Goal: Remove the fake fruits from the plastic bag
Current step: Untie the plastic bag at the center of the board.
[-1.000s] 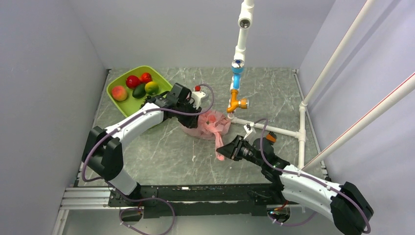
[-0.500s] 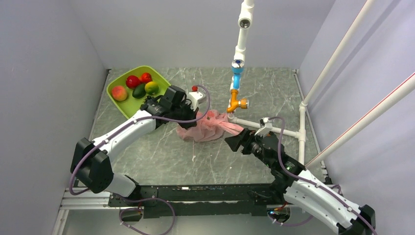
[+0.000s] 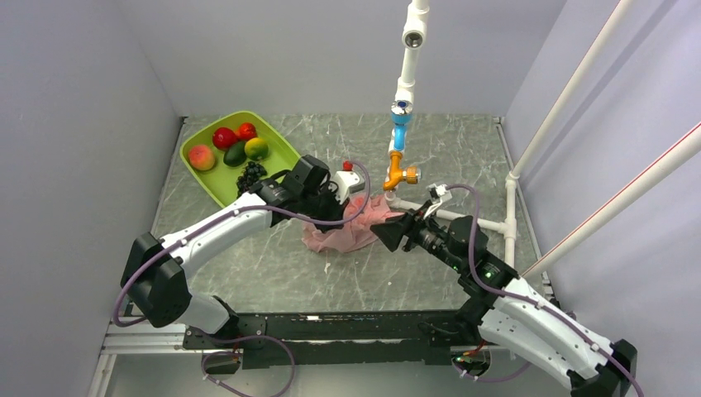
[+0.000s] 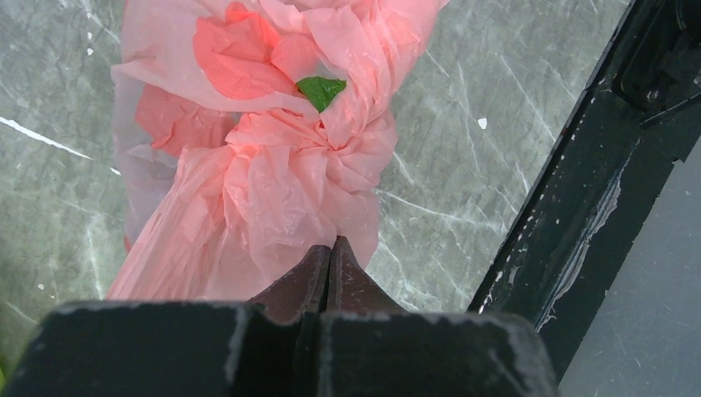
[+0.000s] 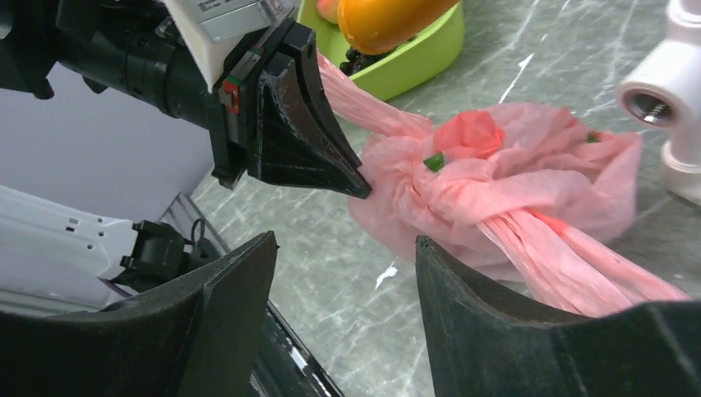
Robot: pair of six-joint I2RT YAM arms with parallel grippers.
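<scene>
The green tray (image 3: 275, 141) is the reference for all positions. The plastic bag (image 3: 347, 233) lies crumpled on the marble-pattern table (image 3: 264, 256), to the right of the tray and nearer the arm bases, close to the tray's near right corner but not on it. The bag's translucent pink film carries red fruit prints and small green marks. The film hides what is inside, but fake fruits can be seen in the tray. The left gripper (image 4: 333, 244) reaches over from the tray side. Its jaws are pressed flush together, and their tips pinch a gathered fold at the bag's tray-side edge. The right gripper (image 5: 345, 240) sits on the far side of the bag from the tray and points back toward it. Its jaws are partly open with only bare table between them, and it holds nothing. A twisted handle strand of the bag runs past the outside of one right finger (image 5: 529, 331). Inside the tray lie a peach (image 3: 201, 156), two red fruits (image 3: 224, 136), an avocado (image 3: 236, 153), a lime (image 3: 256, 148) and a dark grape bunch (image 3: 250, 175).
</scene>
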